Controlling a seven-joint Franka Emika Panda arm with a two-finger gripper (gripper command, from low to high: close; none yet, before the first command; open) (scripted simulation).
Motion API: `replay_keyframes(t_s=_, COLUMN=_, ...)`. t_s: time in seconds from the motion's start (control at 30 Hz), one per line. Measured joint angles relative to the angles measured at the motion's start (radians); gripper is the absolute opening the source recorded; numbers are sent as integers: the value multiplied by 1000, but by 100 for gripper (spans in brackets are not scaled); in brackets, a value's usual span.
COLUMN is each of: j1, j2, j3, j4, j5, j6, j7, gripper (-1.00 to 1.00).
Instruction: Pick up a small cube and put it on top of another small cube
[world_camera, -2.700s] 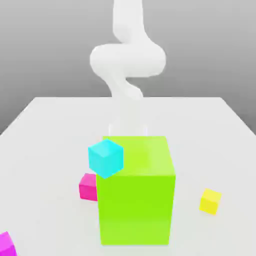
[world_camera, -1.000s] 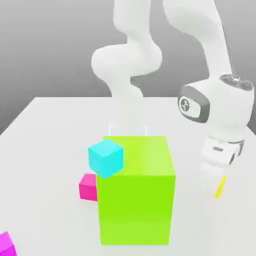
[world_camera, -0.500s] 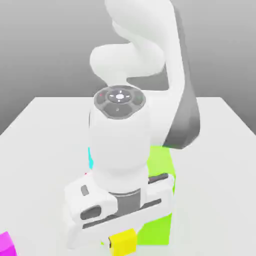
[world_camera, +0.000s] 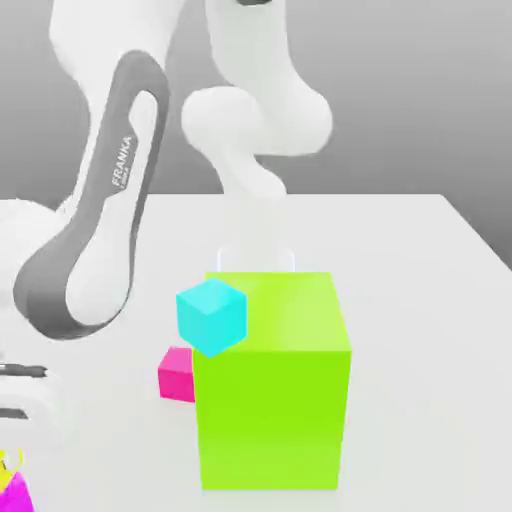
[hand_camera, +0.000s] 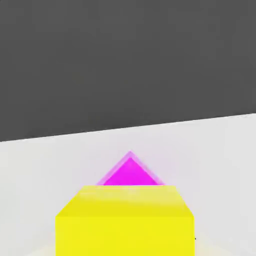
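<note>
The small yellow cube (hand_camera: 125, 220) hangs close under the hand, and a sliver of it (world_camera: 11, 462) peeks out at the bottom corner of the exterior view's left. My gripper (world_camera: 9, 452) is shut on it, low at that left edge, mostly cut off by the frame. The fuchsia cube (world_camera: 13, 494) rests on the table directly below. In the hand view one corner of the fuchsia cube (hand_camera: 130, 173) shows just past the yellow cube, turned at an angle to it.
A big lime-green cube (world_camera: 272, 385) stands in the middle of the white table (world_camera: 420, 260). A small cyan cube (world_camera: 211, 316) shows at its upper left corner and a hot-pink cube (world_camera: 176, 372) lies beside its left face. My arm's grey-and-white link (world_camera: 95, 230) slants over the left side.
The arm has swung from the exterior view's right, across the front of the lime-green cube, to the far left. It carried the yellow cube over the fuchsia cube.
</note>
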Motion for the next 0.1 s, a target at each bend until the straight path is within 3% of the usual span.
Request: replay_keyframes(t_s=0.1, j1=0, j2=0, j3=0, j4=0, j5=0, j6=0, j7=0, gripper=100)
